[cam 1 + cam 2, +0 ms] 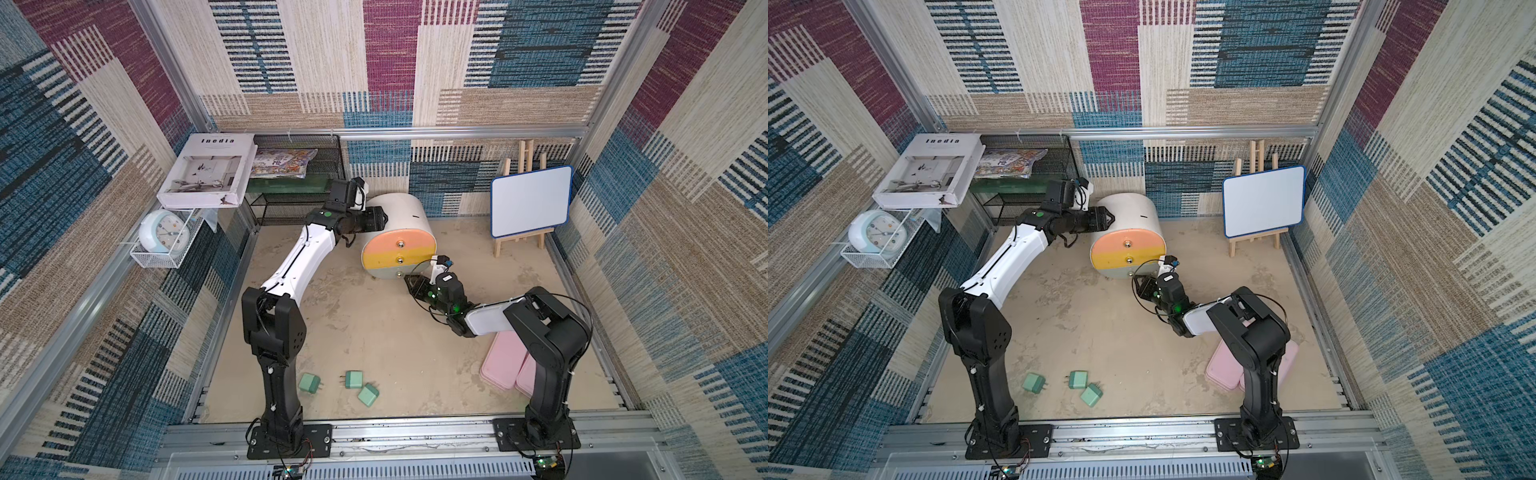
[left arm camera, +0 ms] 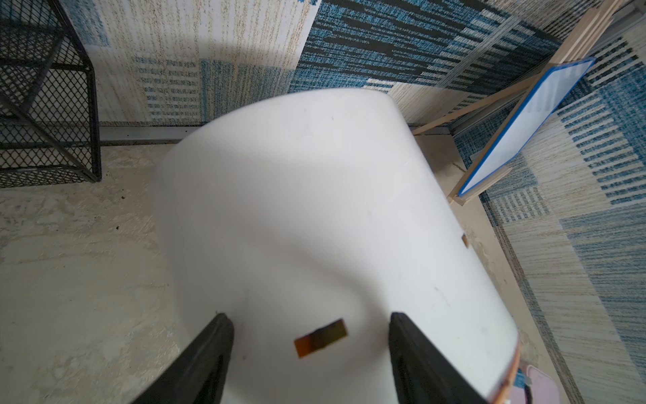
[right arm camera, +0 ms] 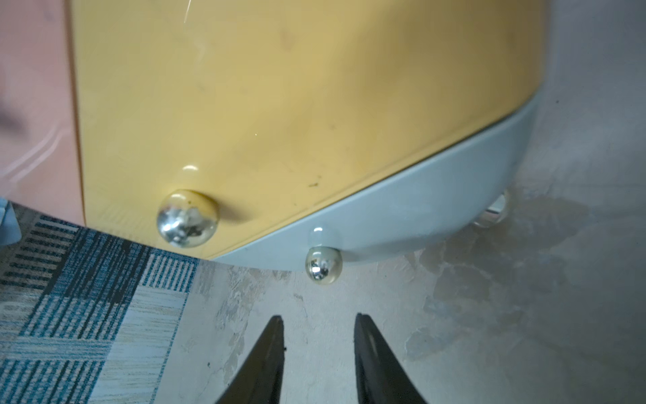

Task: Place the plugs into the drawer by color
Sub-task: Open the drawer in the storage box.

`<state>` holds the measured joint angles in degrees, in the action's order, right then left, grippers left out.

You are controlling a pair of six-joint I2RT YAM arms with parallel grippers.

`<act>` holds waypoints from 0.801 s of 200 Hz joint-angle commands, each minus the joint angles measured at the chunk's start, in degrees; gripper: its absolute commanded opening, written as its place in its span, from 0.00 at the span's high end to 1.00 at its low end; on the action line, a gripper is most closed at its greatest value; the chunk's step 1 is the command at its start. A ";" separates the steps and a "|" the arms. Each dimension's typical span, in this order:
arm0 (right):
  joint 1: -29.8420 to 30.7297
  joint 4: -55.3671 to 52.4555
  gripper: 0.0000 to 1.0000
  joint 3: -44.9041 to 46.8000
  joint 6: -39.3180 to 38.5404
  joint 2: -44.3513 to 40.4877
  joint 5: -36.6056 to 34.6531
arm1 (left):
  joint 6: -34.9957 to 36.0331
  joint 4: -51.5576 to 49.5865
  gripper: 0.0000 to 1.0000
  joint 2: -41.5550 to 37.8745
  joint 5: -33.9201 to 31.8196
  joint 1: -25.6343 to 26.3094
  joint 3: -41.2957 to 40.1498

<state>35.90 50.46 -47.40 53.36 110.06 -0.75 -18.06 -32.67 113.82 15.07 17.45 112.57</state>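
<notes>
Three green plugs point(image 1: 354, 379) lay close together on the table point(image 1: 353, 324), near its front edge and just beside the foot of the left arm. No blue or pink plugs showed anywhere. The plugs were well apart from both grippers.

The drawer cabinet point(image 1: 399, 216) sat toward the back of the table. Its long white body ran toward the back wall and its three fronts faced the arms. All three drawers looked shut in both top views.

The right gripper point(image 3: 316, 320) was down low in front of the grey-green drawer point(image 3: 437, 213), the bottom one. Its two fingers were a little way apart with nothing between them. The small shiny knob point(image 3: 323, 265) of that drawer was straight ahead of the gap. It was near the fingertips but not touching them. So the right arm was much the nearer one to the knob.

The left gripper point(image 2: 309, 320) was up against the white body of the cabinet, with its fingers spread wide and holding nothing. It looked like it was there to stop the cabinet from sliding.

The next job was likely to pinch the knob and pull. The drawer should slide out the long way of the cabinet, toward the front of the table. So the pull would need to go straight along that line.
</notes>
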 commanded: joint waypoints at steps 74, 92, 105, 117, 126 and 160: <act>-1.79 7.51 0.62 -5.50 9.96 8.25 7.32 | 0.41 -7.14 0.27 0.27 -0.22 0.04 -0.78; -2.17 8.18 0.62 -6.19 10.86 9.36 7.76 | 0.40 -6.96 0.27 0.09 -0.22 0.04 -0.97; -2.41 8.66 0.61 -6.41 11.73 10.11 7.87 | 0.40 -6.94 0.27 -0.09 -0.22 0.04 -1.12; -2.65 9.68 0.61 -6.59 12.23 10.84 8.24 | 0.31 -6.73 0.27 -0.22 -0.22 0.04 -1.27; -2.87 10.88 0.61 -6.34 12.33 11.29 8.55 | 0.31 -6.75 0.26 -0.34 -0.18 0.04 -1.47; -5.12 14.40 0.62 -3.86 12.43 10.66 8.71 | 0.22 -6.53 0.26 -1.13 -0.13 0.17 -2.16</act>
<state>32.21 60.47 -52.58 65.23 121.25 7.94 -18.72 -32.49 112.95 15.62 17.45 111.26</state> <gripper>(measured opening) 0.385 0.735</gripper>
